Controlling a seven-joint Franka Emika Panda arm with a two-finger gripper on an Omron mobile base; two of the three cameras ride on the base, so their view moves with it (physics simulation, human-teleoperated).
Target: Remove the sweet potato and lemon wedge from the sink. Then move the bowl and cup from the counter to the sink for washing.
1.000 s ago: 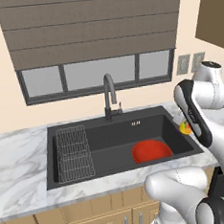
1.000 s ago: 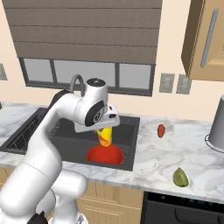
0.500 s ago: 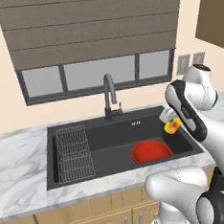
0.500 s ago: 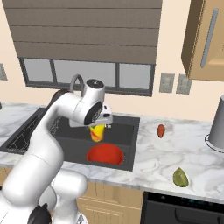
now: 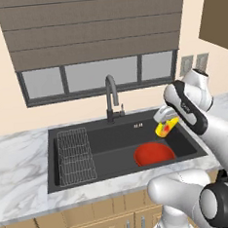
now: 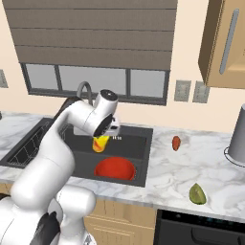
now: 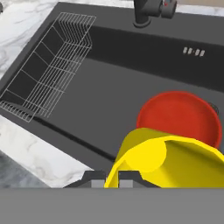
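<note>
My gripper (image 5: 163,117) is shut on the yellow cup (image 5: 165,126) with its orange band and holds it tilted in the air over the right half of the dark sink (image 5: 98,137). The cup (image 7: 168,162) has its open mouth toward the hand camera. The red bowl (image 5: 154,153) lies on the sink floor just below and to the left of the cup. On the counter right of the sink rest the sweet potato (image 6: 176,142) and, nearer the front edge, the lemon wedge (image 6: 197,194).
A dark arched faucet (image 5: 112,99) stands behind the basin. A wire rack (image 5: 75,155) fills the sink's left part. A grey metal container (image 6: 238,135) stands at the counter's far right, under a wooden wall cabinet (image 6: 225,43).
The arm has carried the cup from the sink's right rim inward and a little higher, so it now hangs above the basin near the bowl. The bowl has stayed put.
</note>
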